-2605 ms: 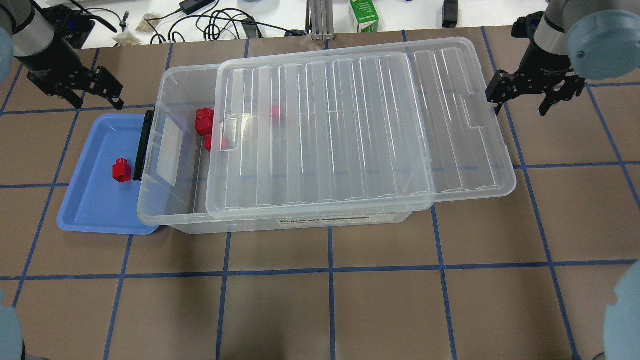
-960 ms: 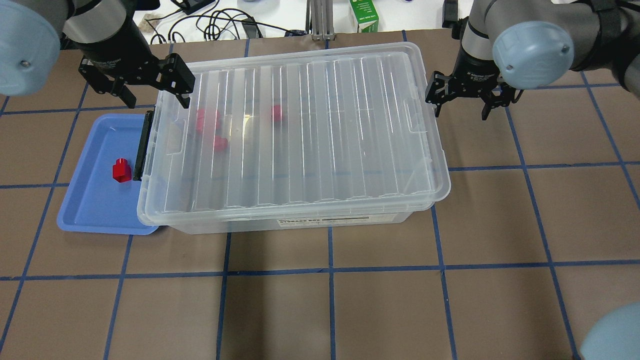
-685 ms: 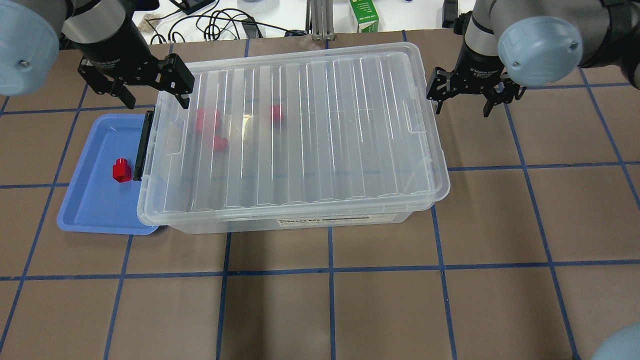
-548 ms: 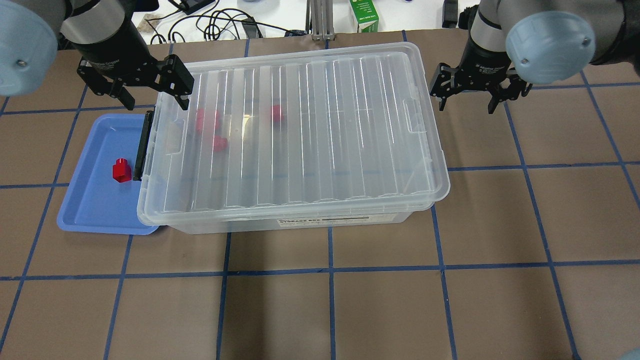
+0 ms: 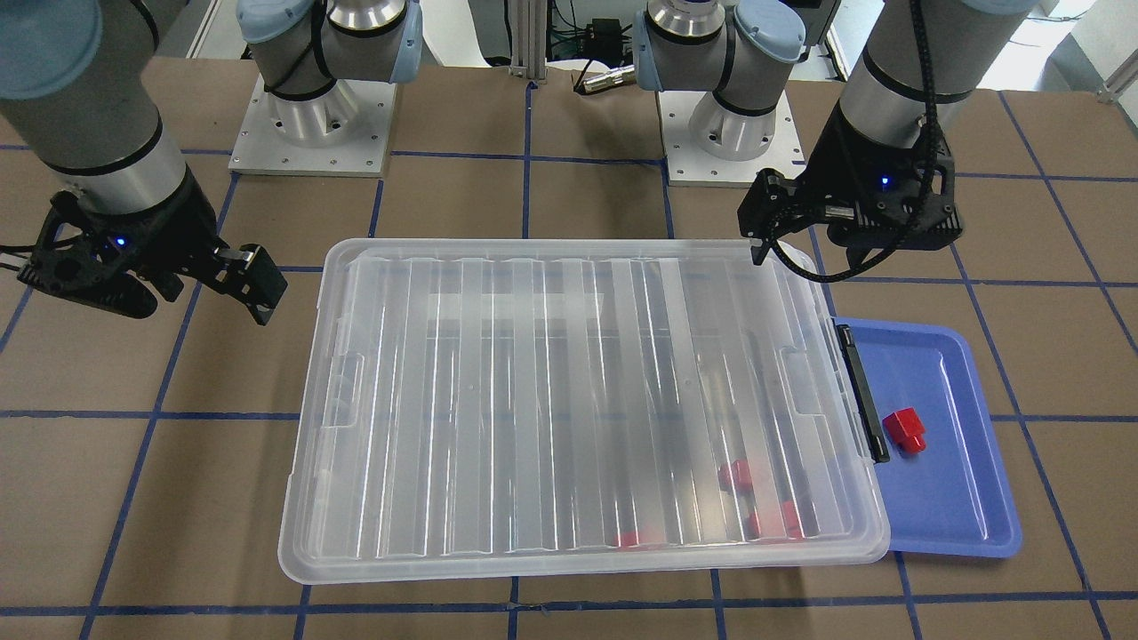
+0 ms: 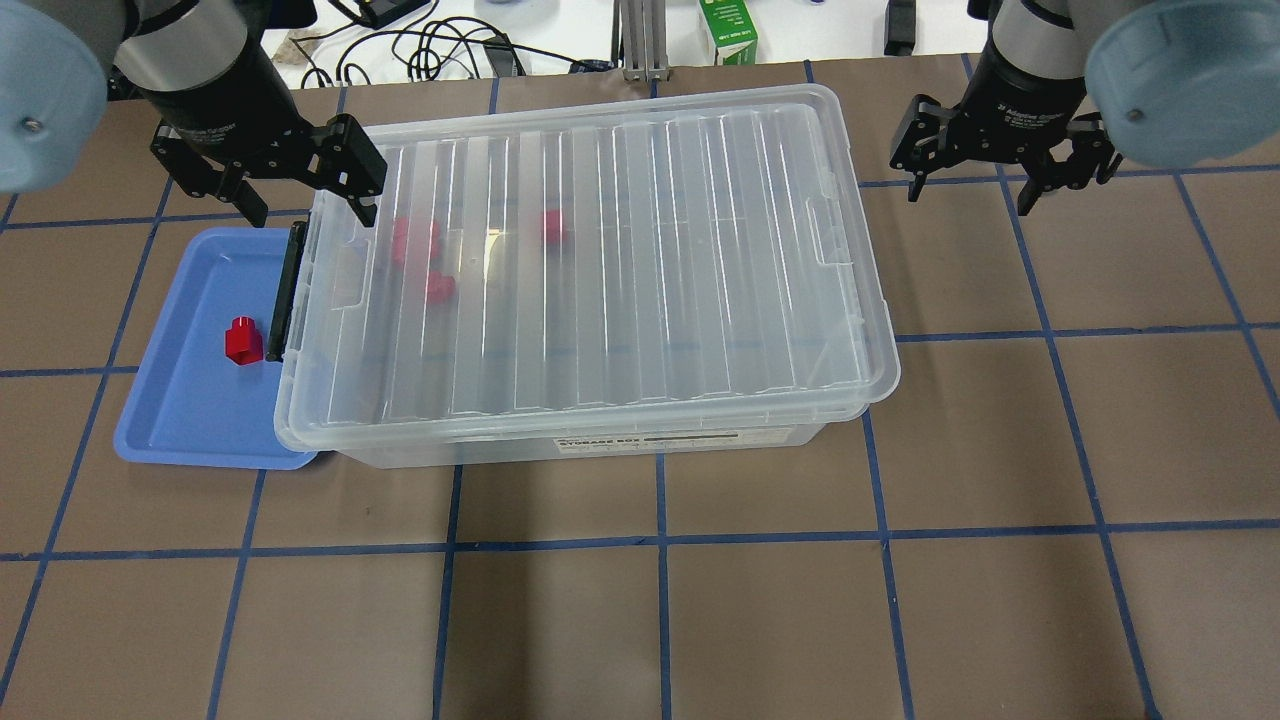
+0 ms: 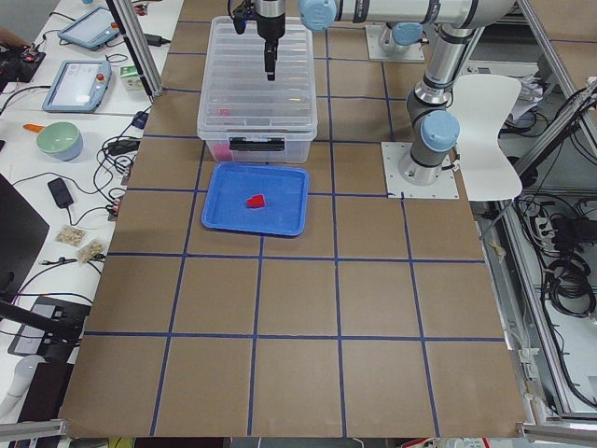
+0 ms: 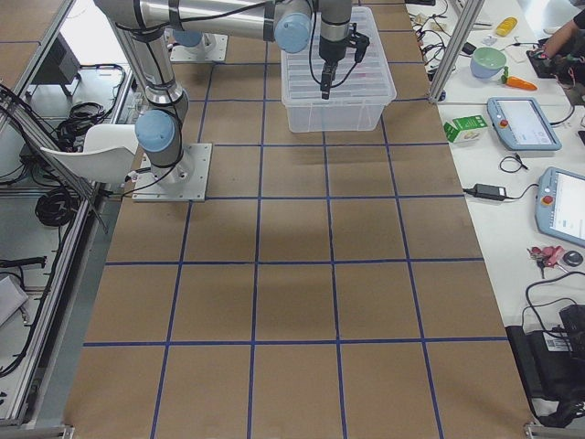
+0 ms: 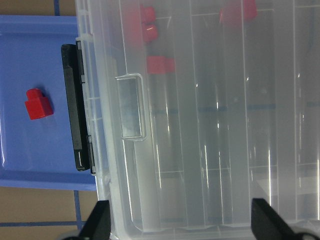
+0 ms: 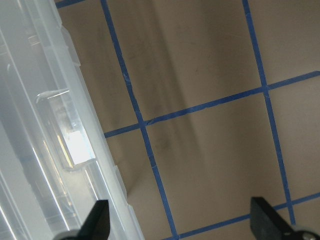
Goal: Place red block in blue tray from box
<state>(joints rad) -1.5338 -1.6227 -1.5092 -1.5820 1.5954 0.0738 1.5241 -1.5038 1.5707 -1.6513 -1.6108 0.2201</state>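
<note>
One red block lies in the blue tray, clear of both arms' spread fingers.

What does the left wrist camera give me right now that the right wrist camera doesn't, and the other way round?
Left wrist only: the blue tray with one red block in it, the black latch, and more red blocks blurred under the lid. Right wrist: far more of the bare brown table with blue tape lines beside the lid. Both: the clear ribbed lid on the box, and an open claw at the bottom edge, the left claw in one, the right claw in the other.
</note>
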